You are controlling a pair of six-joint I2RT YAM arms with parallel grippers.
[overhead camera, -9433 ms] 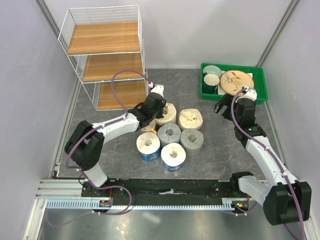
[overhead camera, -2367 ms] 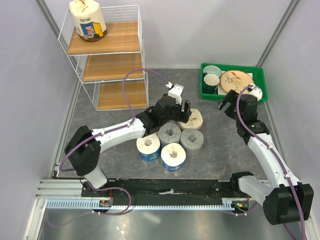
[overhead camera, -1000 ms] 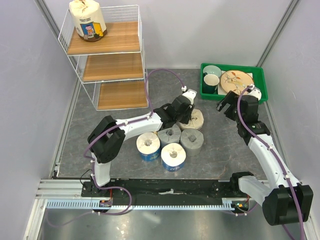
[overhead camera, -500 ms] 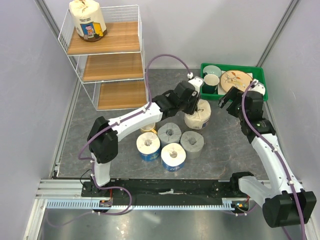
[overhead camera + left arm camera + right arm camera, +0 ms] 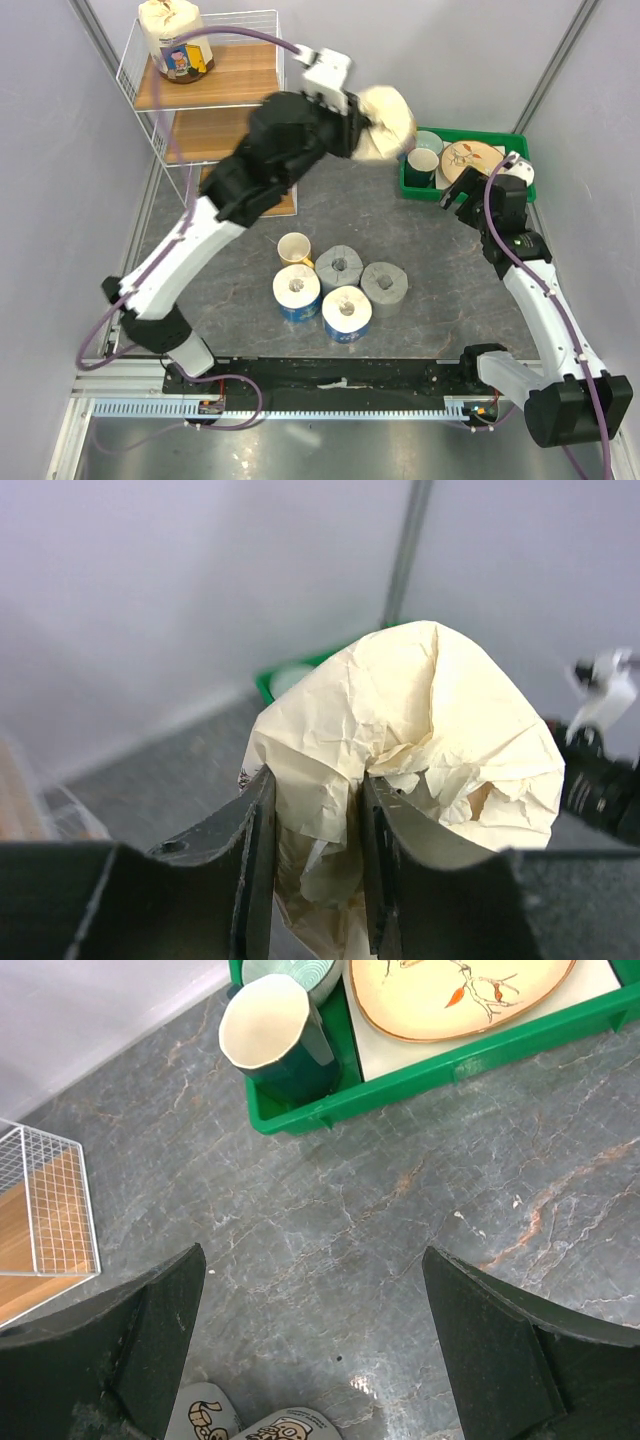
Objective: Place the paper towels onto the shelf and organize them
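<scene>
One cream wrapped roll [image 5: 172, 45] tops the white wire shelf [image 5: 235, 78]; left gripper [image 5: 314, 810] pinches second roll [image 5: 440, 730], right gripper [image 5: 312, 1260] gapes, four rolls [image 5: 338, 268] wait.

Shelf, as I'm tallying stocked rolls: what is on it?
On the shelf, one cream roll stands at the top board's left end. The middle board shows bare at its left; the left arm covers the rest and most of the lowest board.

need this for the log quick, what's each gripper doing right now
Left gripper: closed on the cream paper towel roll, lifted off the table.
Right gripper: open, holding nothing.
</scene>
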